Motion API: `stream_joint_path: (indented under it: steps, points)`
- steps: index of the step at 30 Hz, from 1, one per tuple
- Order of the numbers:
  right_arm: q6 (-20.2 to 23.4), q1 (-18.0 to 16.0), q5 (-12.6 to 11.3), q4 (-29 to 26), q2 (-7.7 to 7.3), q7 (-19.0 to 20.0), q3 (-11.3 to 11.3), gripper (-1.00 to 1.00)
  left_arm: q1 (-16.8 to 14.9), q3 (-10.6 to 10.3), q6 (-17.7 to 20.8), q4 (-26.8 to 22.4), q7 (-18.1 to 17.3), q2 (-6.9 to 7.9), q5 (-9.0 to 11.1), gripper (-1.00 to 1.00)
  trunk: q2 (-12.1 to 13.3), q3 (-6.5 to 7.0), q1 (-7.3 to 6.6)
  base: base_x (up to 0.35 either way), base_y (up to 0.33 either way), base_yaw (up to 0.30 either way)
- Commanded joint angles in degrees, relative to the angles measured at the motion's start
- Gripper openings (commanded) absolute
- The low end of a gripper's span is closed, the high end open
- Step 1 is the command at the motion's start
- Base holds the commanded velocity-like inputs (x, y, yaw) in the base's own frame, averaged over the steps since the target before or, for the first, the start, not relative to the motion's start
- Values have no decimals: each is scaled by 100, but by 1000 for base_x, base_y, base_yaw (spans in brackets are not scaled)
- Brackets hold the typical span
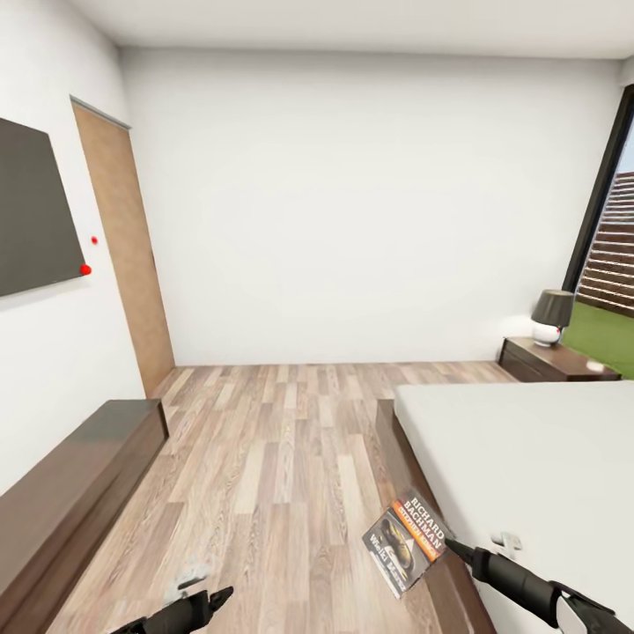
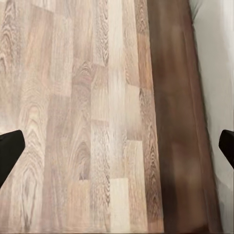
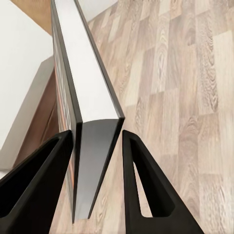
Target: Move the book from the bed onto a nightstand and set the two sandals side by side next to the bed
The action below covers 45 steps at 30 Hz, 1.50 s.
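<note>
I have the book (image 1: 407,543) pinched in my right gripper (image 1: 451,545), held in the air over the wood-plank floor (image 1: 273,458) just beside the foot corner of the bed (image 1: 528,458). In the head view its cover faces up and toward me, tilted, with the orange band and white lettering readable. In the right wrist view the two black fingers (image 3: 141,180) stand on either side of the book's (image 3: 85,97) lower edge, one against each cover, and the white page block runs away from the camera. The bed's dark frame and pale mattress lie to one side of it there.

My left gripper (image 1: 211,603) hangs low over the floor at the near left of the head view. In the left wrist view its fingertips (image 2: 9,151) sit far apart at the two edges, spread wide with nothing between them, over floor planks and the dark side rail of the bed (image 2: 178,122).

Beyond the bed, against the far wall by the window (image 1: 608,238), stands a nightstand (image 1: 555,359) with a black-shaded lamp (image 1: 551,317) on top. On my left a long dark low cabinet (image 1: 70,502) runs along the wall under a dark wall panel (image 1: 35,211), and a wooden door (image 1: 128,246) is past it.
</note>
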Motion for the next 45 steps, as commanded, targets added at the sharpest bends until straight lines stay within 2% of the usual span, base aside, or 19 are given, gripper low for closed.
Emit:
stream_joint_path:
  steps: [1,4,7,10,17,24,31,45]
  points:
    - [24,-4,50,-8,12,24,-71,-100,86,-20,-170,8,89,5,6,100,-5,-4,5,304,139,0]
    - [25,-4,50,-10,27,22,-74,-100,183,-153,-368,7,205,-16,-157,100,-5,-4,5,305,137,0]
    - [68,-4,50,-19,36,29,-98,-100,233,-411,-469,9,305,-49,-612,100,-5,-4,5,306,134,0]
    - [93,-4,50,-19,40,33,-101,-100,246,-491,-495,13,364,-58,-825,100,-5,-4,5,306,133,0]
    - [53,-4,52,7,36,62,-75,-100,250,-518,-504,14,371,-61,-896,100,-5,-4,5,307,132,0]
    - [41,-4,50,323,32,71,-74,-100,251,-520,-505,14,374,-71,-894,100,-5,-4,5,307,132,0]
    - [35,-4,50,358,30,73,-74,-100,251,-520,-505,15,386,-132,-891,100,-5,-4,5,307,132,0]
    - [25,-5,50,369,30,48,-74,-100,251,-512,-514,15,388,-140,-891,100,-5,-4,5,323,51,0]
